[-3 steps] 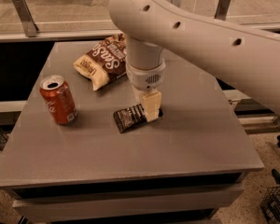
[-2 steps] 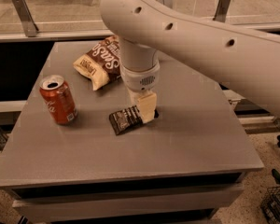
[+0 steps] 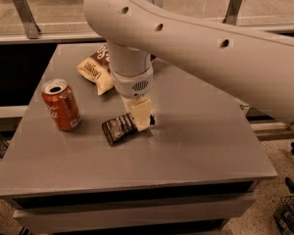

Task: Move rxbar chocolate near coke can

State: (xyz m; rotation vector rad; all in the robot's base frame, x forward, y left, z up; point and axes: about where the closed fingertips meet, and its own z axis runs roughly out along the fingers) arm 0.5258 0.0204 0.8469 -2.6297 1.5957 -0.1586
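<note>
End effector (image 3: 142, 117) clamped on right end of rxbar chocolate (image 3: 115, 130) | carry left, low | release beside coke can (image 3: 62, 105) without contact

- arm (image 3: 201, 48): thick, smooth off-white tube with small dark round holes spaced along its side.
- wrist (image 3: 131, 65): short white cylinder ending in a rounded collar with a patch of fine dotted perforations.
- gripper (image 3: 141, 121): pale cream and blocky, at 6 o'clock of the wrist, clamped on the 3 o'clock end of the rxbar chocolate (image 3: 115, 129).

Table (image 3: 196, 146): can (image 3: 61, 104), bag (image 3: 94, 70), bar (image 3: 116, 129) under tool (image 3: 141, 115)
</note>
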